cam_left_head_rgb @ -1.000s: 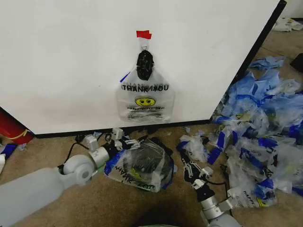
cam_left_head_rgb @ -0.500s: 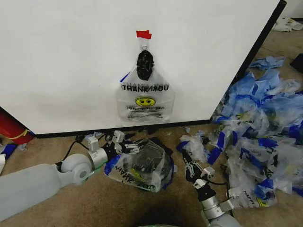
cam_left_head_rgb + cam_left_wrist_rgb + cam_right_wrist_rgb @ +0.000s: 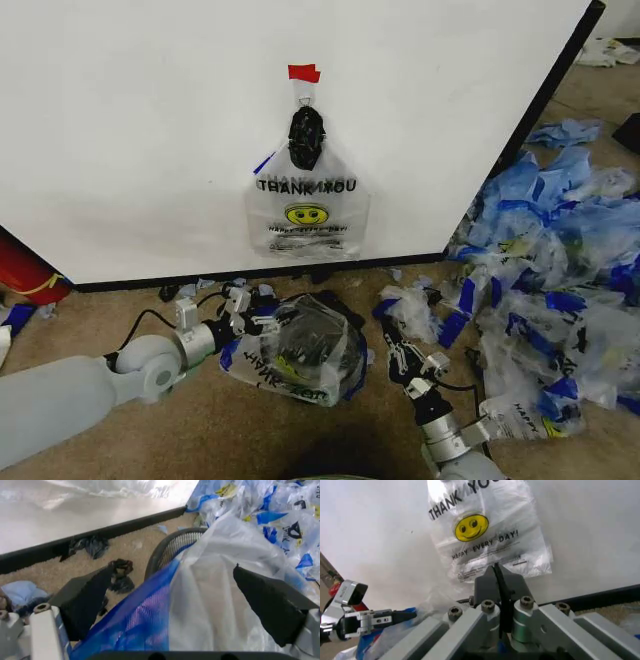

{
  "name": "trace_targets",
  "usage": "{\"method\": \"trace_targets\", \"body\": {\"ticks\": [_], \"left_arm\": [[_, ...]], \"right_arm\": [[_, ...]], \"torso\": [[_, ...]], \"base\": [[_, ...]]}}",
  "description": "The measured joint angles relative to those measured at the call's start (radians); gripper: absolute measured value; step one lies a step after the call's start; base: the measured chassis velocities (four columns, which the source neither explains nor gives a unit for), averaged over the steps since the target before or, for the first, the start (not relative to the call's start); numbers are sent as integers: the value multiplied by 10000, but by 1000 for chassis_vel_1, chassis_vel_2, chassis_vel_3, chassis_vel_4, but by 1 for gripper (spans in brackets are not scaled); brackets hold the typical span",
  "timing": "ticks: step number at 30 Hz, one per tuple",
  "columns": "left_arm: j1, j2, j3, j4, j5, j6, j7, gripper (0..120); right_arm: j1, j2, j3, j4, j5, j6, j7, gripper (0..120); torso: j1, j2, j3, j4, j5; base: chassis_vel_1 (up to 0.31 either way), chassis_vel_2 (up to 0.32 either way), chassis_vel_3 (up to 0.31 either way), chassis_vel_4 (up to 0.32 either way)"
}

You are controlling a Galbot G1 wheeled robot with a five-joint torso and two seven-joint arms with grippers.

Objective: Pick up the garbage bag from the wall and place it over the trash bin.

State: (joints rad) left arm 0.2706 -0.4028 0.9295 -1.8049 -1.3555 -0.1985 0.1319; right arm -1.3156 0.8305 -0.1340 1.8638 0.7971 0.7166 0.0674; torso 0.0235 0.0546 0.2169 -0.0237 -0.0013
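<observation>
The garbage bag [image 3: 307, 205] hangs flat on the white wall [image 3: 120, 130], clear with a "THANK YOU" print and a yellow smiley; it also shows in the right wrist view [image 3: 485, 536]. Below it on the carpet stands the black mesh trash bin [image 3: 172, 549], draped with another clear, blue-edged bag [image 3: 300, 350]. My left gripper [image 3: 262, 318] is at the bin's left rim, its fingers [image 3: 265, 600] spread open around that bag's blue edge. My right gripper [image 3: 392, 350] hovers to the right of the bin, shut and holding nothing, pointing at the wall bag [image 3: 496, 570].
A big mass of clear and blue bags [image 3: 560, 270] covers the floor on the right. A black knot under red tape [image 3: 305, 135] tops the hanging bag. A red object [image 3: 20, 270] lies at the wall's lower left. Scraps litter the black strip [image 3: 60, 547].
My left arm has drawn back to the left and lower along the bin's rim. The right gripper has barely shifted. The hanging bag is unchanged.
</observation>
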Motion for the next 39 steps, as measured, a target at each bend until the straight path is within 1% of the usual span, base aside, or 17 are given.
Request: {"method": "trace_targets", "body": {"ticks": [15,18,19,20,21,22,24,25,28,29,30,33,36,37,38,39], "left_arm": [[97,-118,183,418,-78,10,28,93],[168,-128,185,441,-72,-6,29,90],[201,-128,183,442,-67,-15,30,86],[214,-128,180,441,-67,-19,29,84],[253,-125,161,433,-65,-31,30,76],[253,-125,161,433,-65,-31,30,76],[303,-102,113,391,-64,-49,24,70],[358,-78,59,349,-67,-53,15,65],[474,-28,-45,257,-87,-58,-12,54],[547,8,-95,220,-100,-62,-24,50],[547,8,-95,220,-100,-62,-24,50],[787,109,-250,137,-105,-84,-47,36],[1010,162,-423,88,-112,-97,-79,25],[1140,186,-530,54,-118,-115,-129,19],[1140,186,-530,54,-118,-115,-129,19],[1204,200,-583,28,-128,-128,-178,15]], "right_arm": [[51,61,-9,-58,29,21,-25,0],[10,88,6,-52,16,22,-24,0],[-3,97,13,-51,6,24,-23,0],[-6,99,16,-51,3,24,-22,0],[-15,105,24,-46,-5,27,-21,0],[-15,105,24,-46,-5,27,-21,0],[-18,108,27,-34,-22,28,-18,0],[-19,108,26,-18,-32,28,-14,0],[-19,108,25,13,-53,28,8,0],[-19,107,20,22,-75,27,15,0],[-19,107,20,22,-75,27,15,0],[-24,99,7,71,-112,23,35,0],[-23,92,-5,77,-137,17,47,0],[-16,88,-20,78,-149,14,54,0],[-16,88,-20,78,-149,14,54,0],[-9,86,-30,79,-151,12,58,0]], "torso": [[0,0,0,0,1],[0,0,0,0,1],[0,0,0,0,1],[0,0,0,0,1],[0,0,0,0,0],[0,0,0,0,0],[0,0,0,0,1],[0,0,0,0,2],[0,0,0,0,0],[0,0,0,0,1],[0,0,0,0,1],[0,0,0,0,1],[0,0,0,1,0],[0,0,0,0,1],[0,0,0,0,1],[0,0,0,1,1]], "base": [[0,0,0,0],[0,0,0,0],[0,0,0,0],[0,0,0,0],[0,0,0,0],[0,0,0,0],[0,0,0,0],[0,0,0,0],[0,0,0,0],[0,0,0,0],[0,0,0,0],[0,0,0,0],[0,0,0,0],[0,0,0,0],[0,0,0,0],[0,0,0,0]]}}
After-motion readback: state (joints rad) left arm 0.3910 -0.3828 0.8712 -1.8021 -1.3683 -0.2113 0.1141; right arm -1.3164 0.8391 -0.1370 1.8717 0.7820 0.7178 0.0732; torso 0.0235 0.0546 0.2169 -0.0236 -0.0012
